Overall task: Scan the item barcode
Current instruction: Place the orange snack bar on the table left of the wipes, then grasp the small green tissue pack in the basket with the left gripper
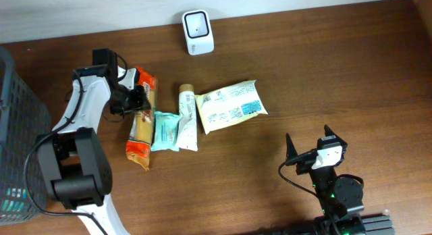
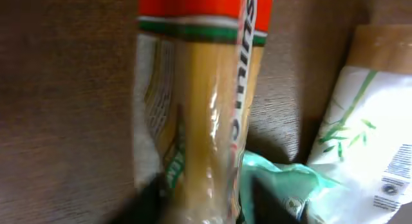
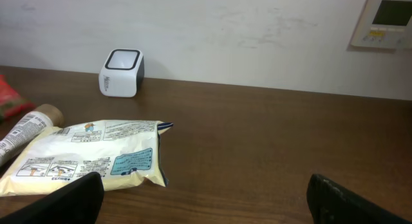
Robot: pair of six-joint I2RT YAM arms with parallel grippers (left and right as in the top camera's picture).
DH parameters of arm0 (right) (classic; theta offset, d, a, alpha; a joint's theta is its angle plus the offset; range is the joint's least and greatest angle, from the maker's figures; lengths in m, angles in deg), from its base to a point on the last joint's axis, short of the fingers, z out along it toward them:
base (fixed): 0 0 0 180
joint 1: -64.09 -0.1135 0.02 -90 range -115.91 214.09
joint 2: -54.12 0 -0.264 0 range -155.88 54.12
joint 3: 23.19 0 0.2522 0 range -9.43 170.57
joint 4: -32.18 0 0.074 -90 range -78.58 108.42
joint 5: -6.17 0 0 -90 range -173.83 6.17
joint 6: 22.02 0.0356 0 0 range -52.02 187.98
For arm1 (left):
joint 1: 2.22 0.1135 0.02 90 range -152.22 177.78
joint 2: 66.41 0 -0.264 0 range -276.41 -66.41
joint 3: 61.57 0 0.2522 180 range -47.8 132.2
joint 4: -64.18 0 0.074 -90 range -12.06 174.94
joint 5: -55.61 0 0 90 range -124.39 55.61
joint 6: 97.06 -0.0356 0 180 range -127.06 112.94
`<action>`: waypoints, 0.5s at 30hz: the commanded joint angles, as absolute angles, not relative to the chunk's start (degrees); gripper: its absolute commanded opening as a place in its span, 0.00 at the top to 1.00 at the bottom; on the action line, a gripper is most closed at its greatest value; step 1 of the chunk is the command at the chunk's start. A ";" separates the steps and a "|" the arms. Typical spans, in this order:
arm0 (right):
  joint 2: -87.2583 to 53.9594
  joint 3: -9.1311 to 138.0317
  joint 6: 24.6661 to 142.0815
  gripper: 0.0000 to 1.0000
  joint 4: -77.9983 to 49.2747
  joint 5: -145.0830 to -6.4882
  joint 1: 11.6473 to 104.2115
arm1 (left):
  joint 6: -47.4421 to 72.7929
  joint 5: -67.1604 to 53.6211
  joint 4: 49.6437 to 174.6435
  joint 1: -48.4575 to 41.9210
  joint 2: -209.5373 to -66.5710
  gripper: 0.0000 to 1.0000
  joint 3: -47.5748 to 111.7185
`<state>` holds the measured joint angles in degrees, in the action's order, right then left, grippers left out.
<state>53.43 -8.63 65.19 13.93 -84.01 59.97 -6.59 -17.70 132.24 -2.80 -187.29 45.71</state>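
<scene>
**user1:** Where's the spaghetti pack (image 1: 142,130) sitting? It's the long clear one with red-orange ends, right?

**user2:** Yep. It's flat on the table (image 1: 324,73), lengthwise toward the camera, leftmost in the row of items. A teal pouch (image 1: 164,130) is right against its side. The left gripper (image 1: 138,98) is bent down over its upper half. Honestly I can't tell how wide the jaws are, or if they're gripping it at all.

**user1:** Does the wrist cam help?

**user2:** Not much. It's blurry and the pack (image 2: 199,108) fills it: red band, green stripe, yellow pasta through shiny film, with the pouch (image 2: 283,185) and tube (image 2: 367,121) alongside. No barcode that I can make out.

**user1:** And the other arm?

**user2:** The right gripper (image 1: 308,136) sits low at the near right, jaws spread wide, holding nothing. Its camera shows the white scanner (image 3: 121,73) side-on by the wall, behind the cream packet (image 3: 90,156). From overhead the scanner (image 1: 198,32) is well apart from the pack.
</scene>
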 commanded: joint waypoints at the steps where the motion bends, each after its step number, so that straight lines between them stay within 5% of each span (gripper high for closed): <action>1: 53.76 -9.11 65.43 0.01 13.80 -84.15 59.60 | -6.20 -16.17 132.55 -4.59 -187.13 0.20 47.50; 7: 53.76 -9.11 65.43 0.01 13.78 -84.15 59.60 | -6.88 -25.33 150.54 -2.03 -182.35 0.01 76.05; 15: 53.76 -9.11 65.43 0.01 13.78 -84.15 59.60 | 0.88 -39.47 160.85 15.67 -174.11 0.01 99.74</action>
